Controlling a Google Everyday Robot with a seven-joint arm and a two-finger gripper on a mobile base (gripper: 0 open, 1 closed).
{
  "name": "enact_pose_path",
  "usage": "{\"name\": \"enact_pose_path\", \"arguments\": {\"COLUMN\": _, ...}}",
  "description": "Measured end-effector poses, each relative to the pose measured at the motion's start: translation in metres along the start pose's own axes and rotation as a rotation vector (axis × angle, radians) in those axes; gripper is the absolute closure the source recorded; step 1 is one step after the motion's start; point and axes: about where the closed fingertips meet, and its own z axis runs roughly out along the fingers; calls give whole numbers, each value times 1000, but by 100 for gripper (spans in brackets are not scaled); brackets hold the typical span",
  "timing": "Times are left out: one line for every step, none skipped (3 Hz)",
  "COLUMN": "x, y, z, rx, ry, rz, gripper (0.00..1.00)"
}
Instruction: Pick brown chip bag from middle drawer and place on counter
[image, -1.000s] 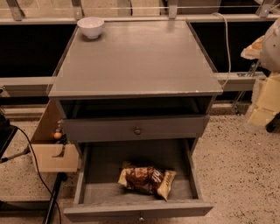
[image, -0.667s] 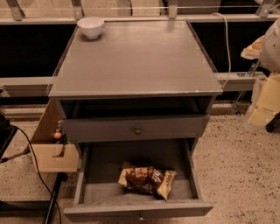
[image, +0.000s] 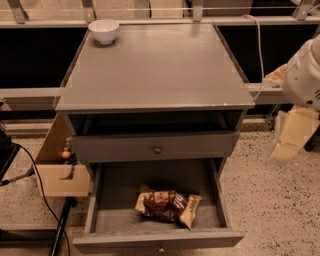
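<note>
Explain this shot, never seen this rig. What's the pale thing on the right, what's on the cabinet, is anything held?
There is one camera, looking down at the front of a grey cabinet; where it is mounted is not known. The pale shape at the right edge is the robot's arm, and its gripper hangs beside the cabinet, above the speckled floor and well away from the drawers. On the counter there is only a white bowl, in the back left corner. Below the counter is a shut drawer with a round knob. Under that, the open drawer holds a brown chip bag lying flat. The gripper does not hold the bag.
</note>
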Motion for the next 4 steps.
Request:
{"name": "enact_pose_path", "arguments": {"x": 2, "y": 19, "z": 40, "rx": -43, "ry": -44, "rz": -10, "gripper": 0}}
{"name": "enact_pose_path", "arguments": {"x": 10, "y": 34, "z": 77, "rx": -67, "ry": -81, "rz": 1, "gripper": 0}}
{"name": "enact_pose_path", "arguments": {"x": 12, "y": 41, "z": 126, "rx": -54, "ry": -167, "rz": 14, "gripper": 0}}
{"name": "enact_pose_path", "arguments": {"x": 12, "y": 41, "z": 126, "rx": -55, "ry": -167, "rz": 14, "gripper": 0}}
